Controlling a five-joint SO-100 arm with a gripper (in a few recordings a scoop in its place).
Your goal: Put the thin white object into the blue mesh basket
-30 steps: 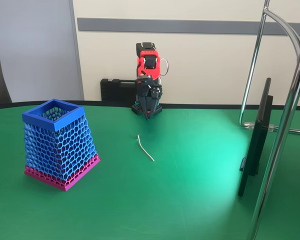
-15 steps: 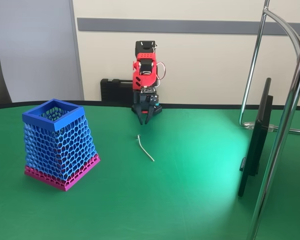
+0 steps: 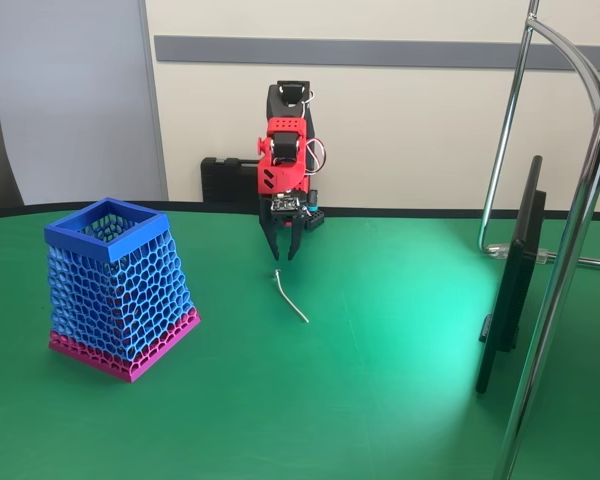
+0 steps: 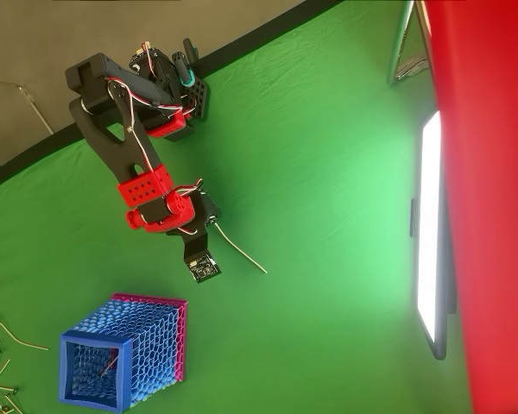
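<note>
The red-and-black arm rises from its base at the far edge of the bench, folds at the elbow and reaches forward over the green surface. Its claw points straight down, the two dark fingers spread apart, tips hanging just above the bench with nothing between them.

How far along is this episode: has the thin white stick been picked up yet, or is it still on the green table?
Nothing is finished yet. The thin off-white stick with a hooked tip lies flat on the green table, ungrasped. In hand: the red and black gripper hangs open just above the stick's hooked end. Left: close on it, lift, carry it to the tall blue honeycomb-mesh basket with a magenta base and drop it in.
</note>
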